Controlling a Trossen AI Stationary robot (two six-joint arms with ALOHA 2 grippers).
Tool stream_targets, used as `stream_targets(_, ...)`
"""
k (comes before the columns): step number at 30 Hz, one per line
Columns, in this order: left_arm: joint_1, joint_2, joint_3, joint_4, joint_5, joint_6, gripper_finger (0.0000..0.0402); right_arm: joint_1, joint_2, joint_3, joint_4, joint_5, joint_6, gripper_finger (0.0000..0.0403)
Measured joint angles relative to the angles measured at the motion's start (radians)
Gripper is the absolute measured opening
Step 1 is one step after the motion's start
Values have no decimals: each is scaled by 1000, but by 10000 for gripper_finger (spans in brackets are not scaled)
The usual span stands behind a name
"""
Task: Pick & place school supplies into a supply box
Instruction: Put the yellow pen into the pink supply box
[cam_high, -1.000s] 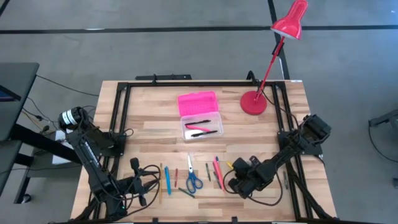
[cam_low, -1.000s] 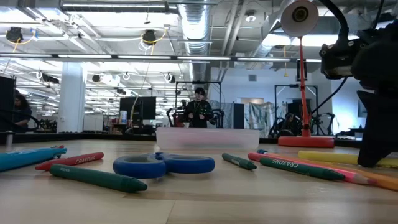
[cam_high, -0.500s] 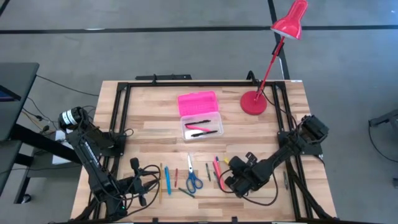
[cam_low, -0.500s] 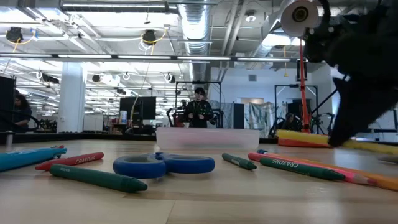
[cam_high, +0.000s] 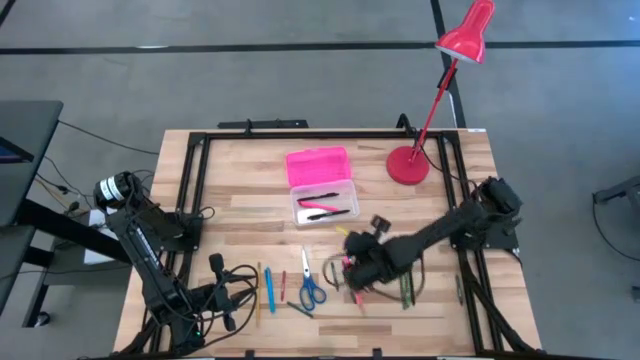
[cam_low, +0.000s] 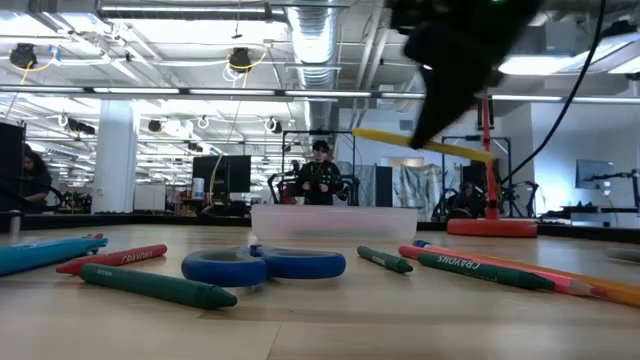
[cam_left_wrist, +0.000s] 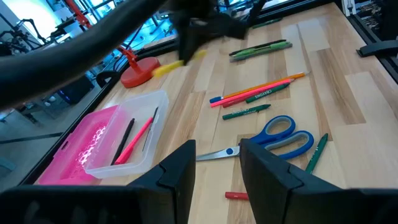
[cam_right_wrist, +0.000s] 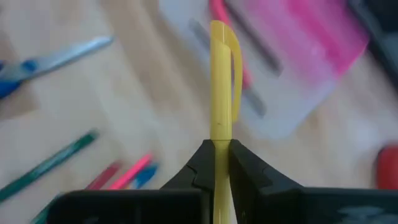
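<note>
right tool (cam_right_wrist: 221, 163) clamps slim yellow plastic pen (cam_right_wrist: 221, 81) | clear-based pink-lidded box (cam_high: 322, 188) at 11 o'clock, nearer right arm | left tool (cam_left_wrist: 214, 163) parted, idle

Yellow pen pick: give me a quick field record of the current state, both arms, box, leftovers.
held item: yellow pen, clamped between the right claw fingers, lifted clear of the table
right claw position: over the table's middle, just short of the supply box
left claw: open, parked at the near left corner, holding nothing
box state: pink lid open, clear base holds a pink pen and dark pens
still on table: blue-handled scissors, green crayon, other pens and crayons in a row
</note>
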Motion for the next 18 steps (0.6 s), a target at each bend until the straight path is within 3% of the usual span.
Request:
stream_targets(8,0,0,-35,-1,-2,17,120,-200,10,4,247,-25,-467,14)
stream_targets(18,1,0,-47,-24,11,-1,120,-393,66,5,356,-211,-723,17)
